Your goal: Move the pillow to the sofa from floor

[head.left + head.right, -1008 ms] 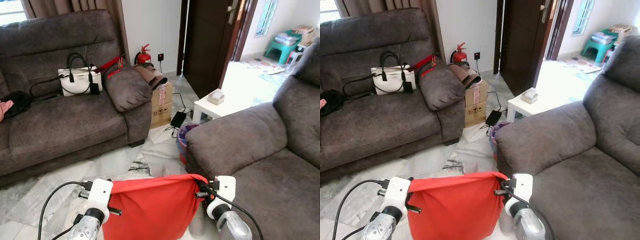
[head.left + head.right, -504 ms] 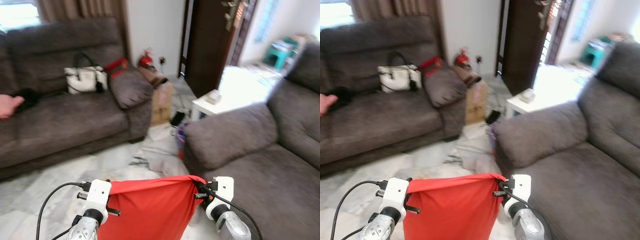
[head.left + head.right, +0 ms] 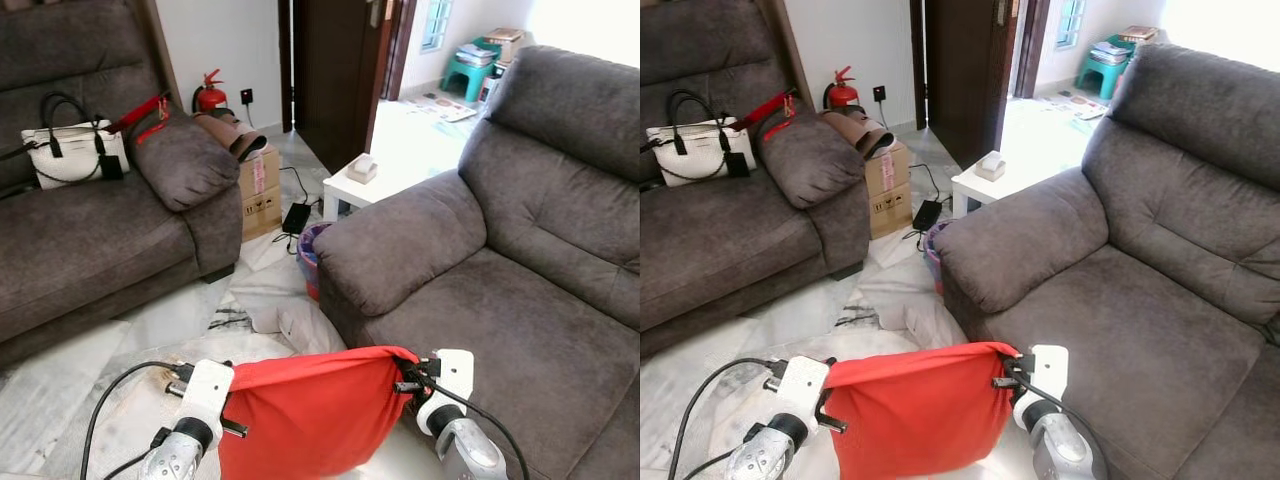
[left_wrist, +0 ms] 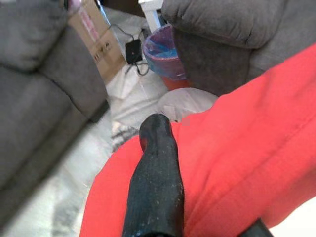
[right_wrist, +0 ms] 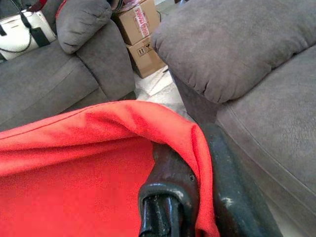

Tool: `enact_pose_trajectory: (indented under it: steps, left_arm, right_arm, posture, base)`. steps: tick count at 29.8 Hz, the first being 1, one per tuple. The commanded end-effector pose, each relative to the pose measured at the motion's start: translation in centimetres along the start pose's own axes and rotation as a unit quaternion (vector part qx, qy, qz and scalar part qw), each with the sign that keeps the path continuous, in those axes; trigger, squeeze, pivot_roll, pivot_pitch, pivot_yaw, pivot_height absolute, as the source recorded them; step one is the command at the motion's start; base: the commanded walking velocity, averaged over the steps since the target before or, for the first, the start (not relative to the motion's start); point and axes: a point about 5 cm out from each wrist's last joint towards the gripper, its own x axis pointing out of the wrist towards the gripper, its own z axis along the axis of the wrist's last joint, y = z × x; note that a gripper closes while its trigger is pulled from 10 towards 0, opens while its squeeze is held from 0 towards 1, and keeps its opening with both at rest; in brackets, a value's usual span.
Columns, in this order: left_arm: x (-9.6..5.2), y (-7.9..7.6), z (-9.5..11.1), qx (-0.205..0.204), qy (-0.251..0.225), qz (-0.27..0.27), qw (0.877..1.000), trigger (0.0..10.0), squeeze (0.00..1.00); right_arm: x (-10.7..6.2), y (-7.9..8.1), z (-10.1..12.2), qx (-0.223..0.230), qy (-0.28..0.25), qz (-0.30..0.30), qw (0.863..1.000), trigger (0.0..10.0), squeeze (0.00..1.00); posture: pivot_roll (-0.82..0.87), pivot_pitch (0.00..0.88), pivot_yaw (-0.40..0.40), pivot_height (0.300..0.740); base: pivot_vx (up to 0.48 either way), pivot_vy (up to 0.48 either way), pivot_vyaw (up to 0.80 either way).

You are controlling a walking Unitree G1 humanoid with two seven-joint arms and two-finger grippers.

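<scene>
Marble floor [image 3: 60, 370] lies under both arms. Slung between them, the red pillow [image 3: 300, 410] hangs off the ground: left gripper [image 3: 222, 395] clenched on one top corner, right gripper [image 3: 408, 378] pinching the other. Carrying is the step in hand; next, swing it rightward over the grey sofa seat [image 3: 500, 330] just beyond the right gripper and let go. Farther off, a cardboard box [image 3: 258, 182] bears print too small to read.

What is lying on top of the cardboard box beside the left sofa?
A rolled brown item lies across the cardboard box. The fire extinguisher stands behind it; its base is hidden.
</scene>
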Motion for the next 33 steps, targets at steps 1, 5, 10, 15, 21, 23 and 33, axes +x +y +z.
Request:
enact_pose_trajectory:
  steps: [1,5,10,15,21,23,33]
  left_arm:
    - [0.0,2.0,0.6,0.006,-0.02,0.045,0.999,10.0,0.0]
    - [0.0,1.7,0.6,-0.039,-0.025,0.042,0.998,10.0,0.0]
    - [-0.1,1.3,0.5,-0.024,-0.026,0.035,0.999,10.0,0.0]
    - [-0.1,1.1,0.6,-0.029,-0.033,0.027,0.999,10.0,0.0]
    - [0.0,1.1,0.7,-0.028,-0.034,0.019,0.999,10.0,0.0]
    - [0.1,1.1,0.7,-0.026,-0.034,0.017,0.999,10.0,0.0]
    - [0.0,2.2,0.7,-0.068,-0.035,0.046,0.996,10.0,0.0]
  right_arm:
    - [-0.3,-2.1,1.4,0.004,-0.033,-0.055,0.998,10.0,0.0]
    - [-0.4,-2.0,1.0,0.0,-0.025,-0.051,0.998,10.0,0.0]
    - [-0.5,-2.2,0.9,0.007,-0.023,-0.06,0.998,10.0,0.0]
    - [-0.6,-2.5,0.8,0.008,-0.023,-0.07,0.997,10.0,0.0]
    - [-0.6,-2.7,0.8,0.008,-0.024,-0.077,0.997,10.0,0.0]
    - [-0.7,-2.7,0.7,0.014,-0.023,-0.078,0.997,10.0,0.0]
    - [-0.4,-2.4,0.5,0.024,-0.024,-0.086,0.996,10.0,0.0]
  posture:
    - [0.16,0.0,0.002,0.74]
    - [0.16,0.0,0.003,0.74]
    - [0.16,0.0,0.0,0.74]
    - [0.16,0.0,0.001,0.74]
    - [0.16,0.0,0.004,0.74]
    - [0.16,0.0,0.004,0.74]
    - [0.18,0.0,0.039,0.74]
  base:
    - [0.0,-0.48,-0.8]
    - [0.0,0.0,-0.8]
    - [0.0,0.0,-0.8]
    - [0.0,0.0,-0.8]
    - [0.0,0.0,-0.8]
    - [0.0,0.0,-0.8]
    - [0.0,0.0,-0.8]
